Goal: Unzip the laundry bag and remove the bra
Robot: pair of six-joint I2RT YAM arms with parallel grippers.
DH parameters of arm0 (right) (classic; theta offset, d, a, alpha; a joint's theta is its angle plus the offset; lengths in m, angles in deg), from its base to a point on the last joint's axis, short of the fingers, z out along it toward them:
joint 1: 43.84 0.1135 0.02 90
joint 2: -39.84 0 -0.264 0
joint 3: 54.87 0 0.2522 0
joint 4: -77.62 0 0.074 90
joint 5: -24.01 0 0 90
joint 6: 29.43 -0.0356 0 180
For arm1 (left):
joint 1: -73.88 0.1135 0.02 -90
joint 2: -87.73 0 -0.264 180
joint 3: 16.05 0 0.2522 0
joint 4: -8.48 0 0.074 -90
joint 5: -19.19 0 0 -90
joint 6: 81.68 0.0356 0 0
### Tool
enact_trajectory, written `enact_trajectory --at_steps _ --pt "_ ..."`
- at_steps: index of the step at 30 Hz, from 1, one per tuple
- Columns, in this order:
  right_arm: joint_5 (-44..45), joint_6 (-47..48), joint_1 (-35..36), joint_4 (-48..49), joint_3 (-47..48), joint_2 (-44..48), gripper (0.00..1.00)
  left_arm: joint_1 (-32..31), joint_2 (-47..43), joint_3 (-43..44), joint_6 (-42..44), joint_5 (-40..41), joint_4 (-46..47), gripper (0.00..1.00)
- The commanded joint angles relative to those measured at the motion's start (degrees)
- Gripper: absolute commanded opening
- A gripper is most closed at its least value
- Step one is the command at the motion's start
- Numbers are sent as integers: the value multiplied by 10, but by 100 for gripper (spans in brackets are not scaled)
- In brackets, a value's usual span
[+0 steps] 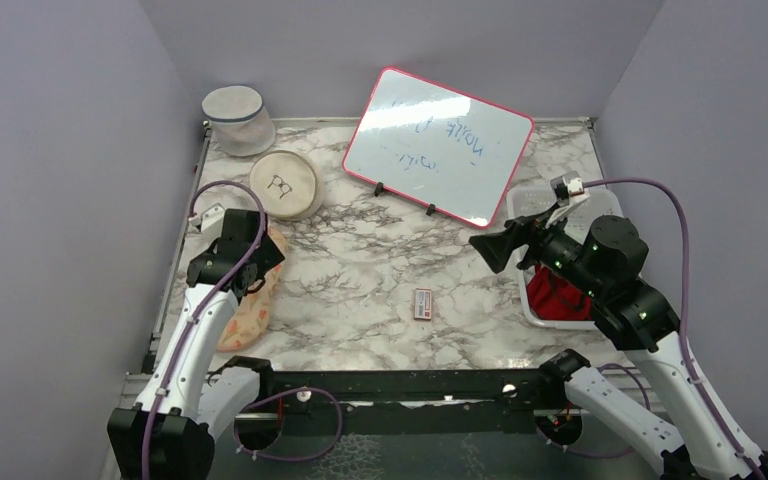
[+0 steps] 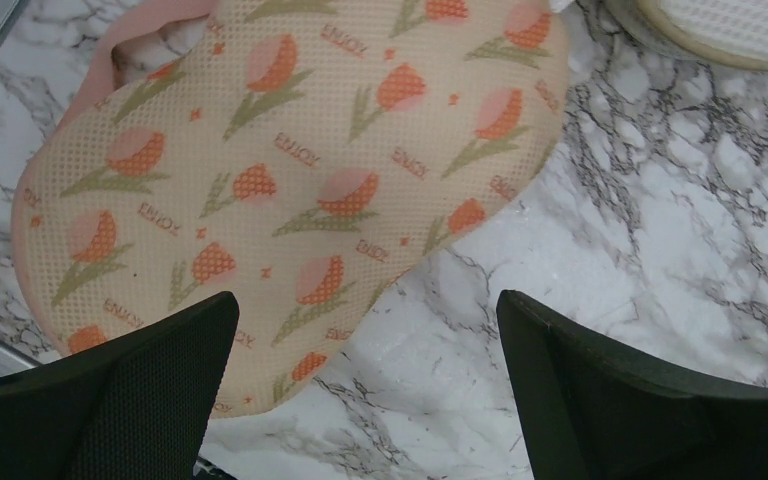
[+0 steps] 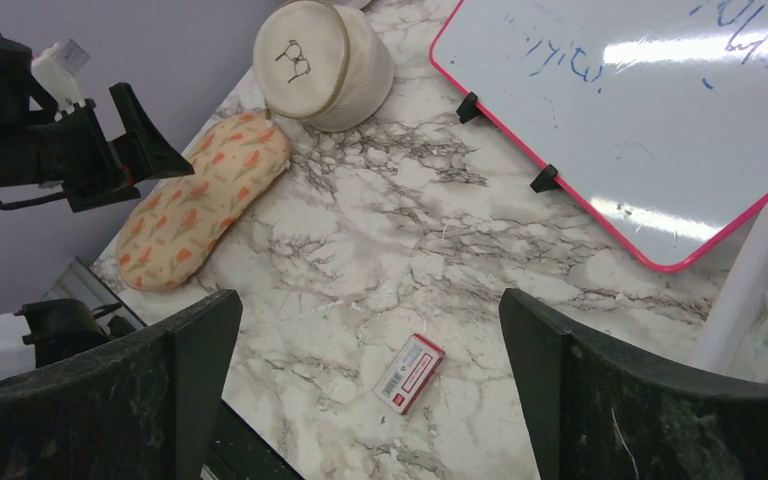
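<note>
A black rail [image 1: 390, 385] runs along the near edge of the marble table [image 1: 360, 280]. Just beyond it, at the left, lies the bra [image 1: 248, 318], flat, its length running near to far. Its peach fabric and red and green print show. Pink edging runs along the bra's left side; I cannot tell whether it is in a zipped bag.

The left gripper [image 2: 365, 305] is over the bra's far half with its fingers spread wide and nothing between them. In its wrist view one finger [image 2: 140, 390] is over the bra's edge and the other over bare marble. It does not touch the bra.

Near the middle of the table, well apart from the bra, lies a small red and white box [image 1: 422, 303]. To its right the right gripper [image 3: 370, 300] hangs above the table, fingers also spread wide, holding nothing and pointing left. Under that arm, at the right edge, stands a white bin [image 1: 535, 198] with a red cloth [image 1: 558, 297] in it.

Just beyond the bra's far end, with a narrow strip of marble between, lies a round cream disc [image 1: 285, 185] bearing a bra icon. Farther right a pink-rimmed whiteboard [image 1: 438, 145] leans on its black feet. In the far left corner stands a white mesh cylinder [image 1: 237, 120] with a dark band.
</note>
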Motion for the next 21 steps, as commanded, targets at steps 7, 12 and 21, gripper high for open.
enact_trajectory --at_steps 7,12,21 --pt "-25 -7 5 18 -9 14 100 75 -7 -101 -121 -81 41 97" --pt "-27 -14 4 34 -23 10 100 88 -9 -153 -105 -151 108 93" --pt "-39 -18 4 39 -40 0 100 89 -11 -185 -127 -193 136 92"
